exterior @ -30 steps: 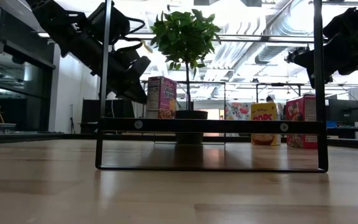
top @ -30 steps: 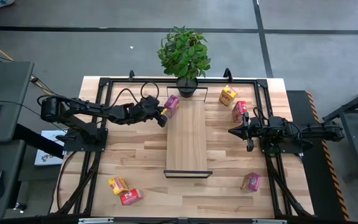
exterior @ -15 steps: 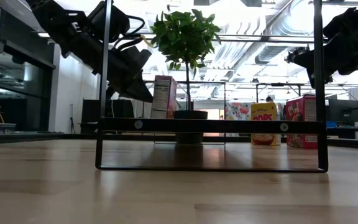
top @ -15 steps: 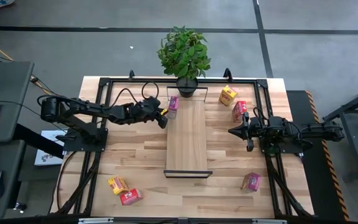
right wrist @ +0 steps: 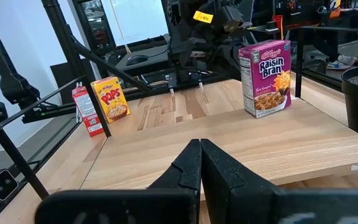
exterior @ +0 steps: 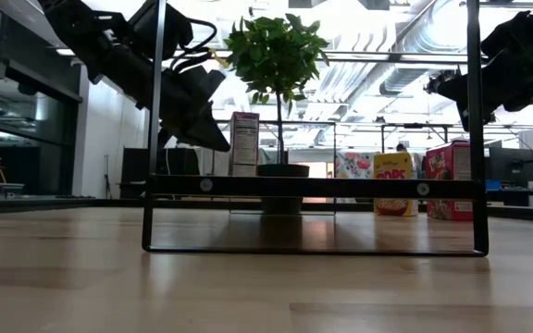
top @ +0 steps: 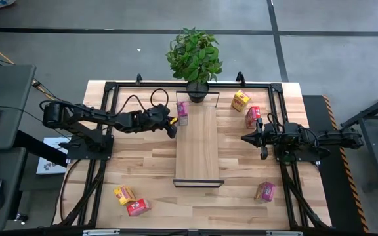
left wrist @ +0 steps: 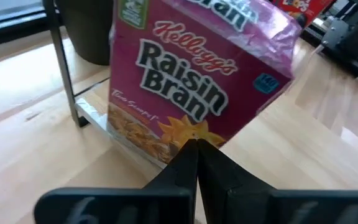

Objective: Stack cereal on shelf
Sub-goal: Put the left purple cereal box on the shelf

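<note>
A pink Raisin Bran cereal box (top: 183, 110) stands upright on the far left corner of the shelf (top: 199, 151), a long light-wood board on a black frame. My left gripper (top: 173, 130) is shut. Its tips (left wrist: 196, 146) point slanting down at the low part of the box's printed face (left wrist: 185, 106), from the table's left. My right gripper (top: 244, 138) is shut and waits level at the table's right, clear of everything. Other cereal boxes stand on the tabletop: yellow (top: 241, 99) and red (top: 252, 116) at the far right, pink (top: 264, 191) near right, and yellow (top: 124, 195) and red (top: 137, 206) near left. My left gripper's shut fingertips (left wrist: 190, 152) lie right at the lower part of the pink box's printed face (left wrist: 173, 134), coming from the table's left and slanting down. I cannot tell whether they touch it. The box stands upright on the shelf board.
A potted plant (top: 195, 62) stands just beyond the shelf's far end, close to the pink box. A black metal frame (top: 110, 92) runs around the tabletop. The rest of the shelf board toward the near edge is bare wood.
The pink box has turned about on the shelf's far left corner while staying upright. In the low view it showed its broad face and now shows a narrow side panel. My left gripper has stayed beside it, turning slightly at the wrist.
</note>
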